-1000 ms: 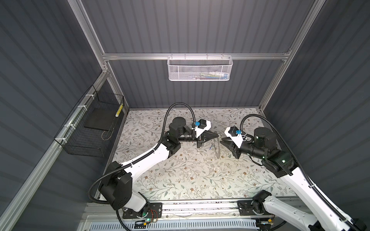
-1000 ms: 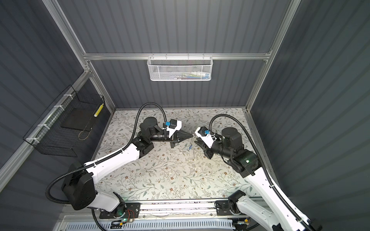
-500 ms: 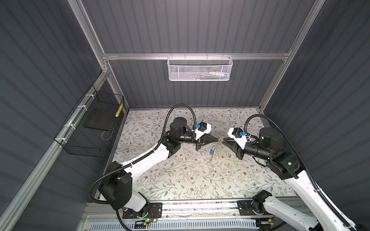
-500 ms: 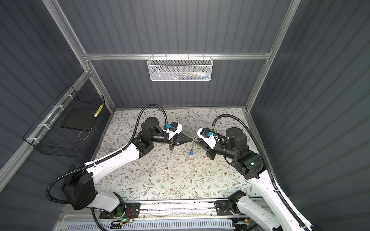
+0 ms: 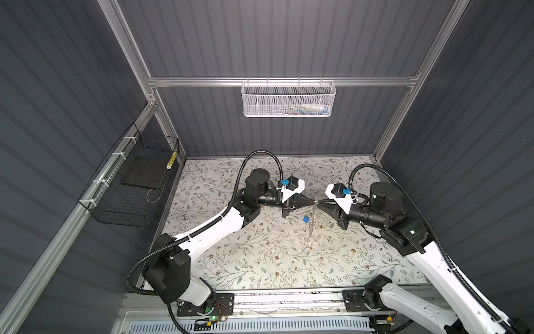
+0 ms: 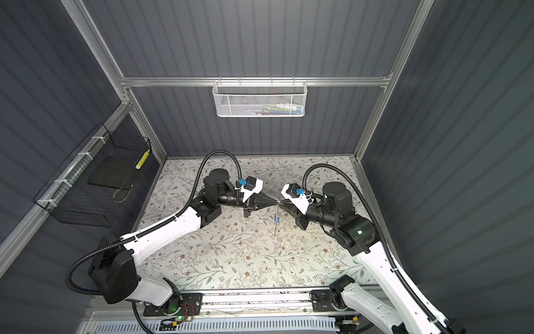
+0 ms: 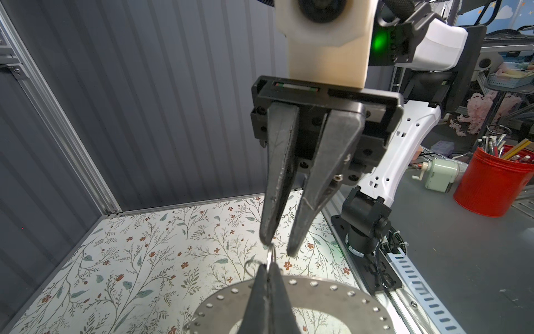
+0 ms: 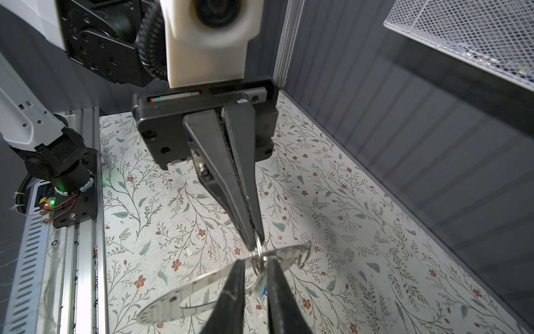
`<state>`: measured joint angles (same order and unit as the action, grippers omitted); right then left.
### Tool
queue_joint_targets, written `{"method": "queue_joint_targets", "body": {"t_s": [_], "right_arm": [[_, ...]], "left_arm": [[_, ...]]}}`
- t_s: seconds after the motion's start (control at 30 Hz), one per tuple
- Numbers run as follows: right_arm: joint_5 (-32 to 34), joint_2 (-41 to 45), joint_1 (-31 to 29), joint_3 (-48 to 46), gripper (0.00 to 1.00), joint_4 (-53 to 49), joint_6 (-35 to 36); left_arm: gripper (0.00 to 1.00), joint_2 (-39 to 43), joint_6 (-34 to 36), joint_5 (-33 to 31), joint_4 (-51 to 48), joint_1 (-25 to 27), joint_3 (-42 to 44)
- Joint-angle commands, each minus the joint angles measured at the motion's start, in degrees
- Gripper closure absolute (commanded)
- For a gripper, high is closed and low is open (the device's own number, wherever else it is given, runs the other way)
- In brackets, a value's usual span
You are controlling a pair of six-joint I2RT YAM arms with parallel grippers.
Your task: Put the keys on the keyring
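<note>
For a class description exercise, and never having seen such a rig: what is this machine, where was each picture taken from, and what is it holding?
The machine is two jointed robot arms, each ending in a two-fingered end effector. Two pictures look down from overhead on the whole scene; the other two come from each arm's wrist, looking along the fingers. The arms meet tip to tip above a floral-patterned table. The left end effector is pinched shut, holding the keyring, a wide flat grey ring with holes round its rim, by a small wire loop. The right end effector has its jaws slightly apart at that loop. A blue-headed key dangles beside the keyring.
</note>
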<state>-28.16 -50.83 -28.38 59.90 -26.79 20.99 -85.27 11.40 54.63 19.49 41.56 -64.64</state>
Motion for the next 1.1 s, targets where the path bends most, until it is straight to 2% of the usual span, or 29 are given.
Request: {"method": "queue_joint_targets", "body": {"t_s": [0.0, 0.23, 0.5, 0.77, 0.97, 1.0, 1.07], "right_arm": [[-1.23, -0.22, 0.29, 0.04, 0.83, 1.31, -0.52], [-1.54, -0.92, 0.39, -0.05, 0.88, 1.15, -0.52], [-1.28, -0.8, 0.43, -0.7, 0.86, 1.12, -0.6], [-2.31, -0.61, 0.68, -0.84, 1.0, 1.79, -0.37], [-2.33, -0.33, 0.71, -0.92, 1.0, 1.55, -0.07], [-2.24, -0.28, 0.74, -0.8, 1.0, 1.3, 0.09], [-1.78, -0.24, 0.75, -0.54, 1.0, 0.47, 0.26]], "left_arm": [[1.0, 1.52, 1.12, 1.94, 0.07, -0.21, -2.5], [1.0, 1.75, 1.5, 2.29, -0.28, -0.23, -2.72], [1.0, 2.11, 1.75, 2.36, -0.26, -0.24, -3.08], [1.0, 1.78, 1.81, 2.79, -0.76, -0.21, -3.43], [1.0, 1.42, 2.78, 2.68, -2.54, -0.28, -3.99], [0.97, 1.34, 3.55, 2.45, -3.75, -0.25, -4.49], [0.76, 1.5, 6.99, 1.04, -8.45, -0.25, -5.89]]}}
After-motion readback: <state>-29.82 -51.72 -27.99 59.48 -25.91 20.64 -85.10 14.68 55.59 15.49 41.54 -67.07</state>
